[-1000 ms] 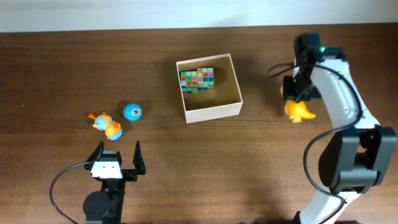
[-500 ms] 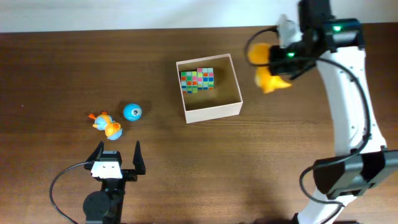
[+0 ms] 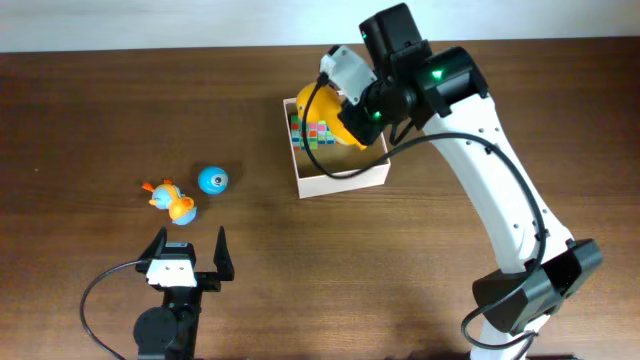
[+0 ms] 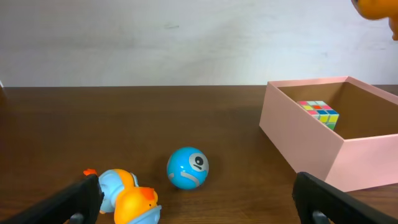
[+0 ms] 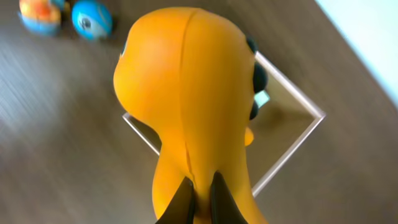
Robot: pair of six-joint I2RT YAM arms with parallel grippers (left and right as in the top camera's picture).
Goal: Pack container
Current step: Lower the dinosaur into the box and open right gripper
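Overhead: cube (image 3: 318, 133) already in container (image 3: 342, 181), right gripper (image 5: 200, 190) clamping yellow toy (image 3: 312, 108) above it; ball (image 3: 212, 180), duck (image 3: 172, 201) wait centre-left, left gripper (image 3: 188, 250) gaping

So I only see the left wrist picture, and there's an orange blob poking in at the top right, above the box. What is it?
Observer: A smooth orange toy. The right wrist view shows the right gripper shut on its narrow end.
Operator: Is it over the box, or off to one side?
Observer: Over it. From overhead the toy overlaps the far part of the container and hides part of the Rubik's cube inside.
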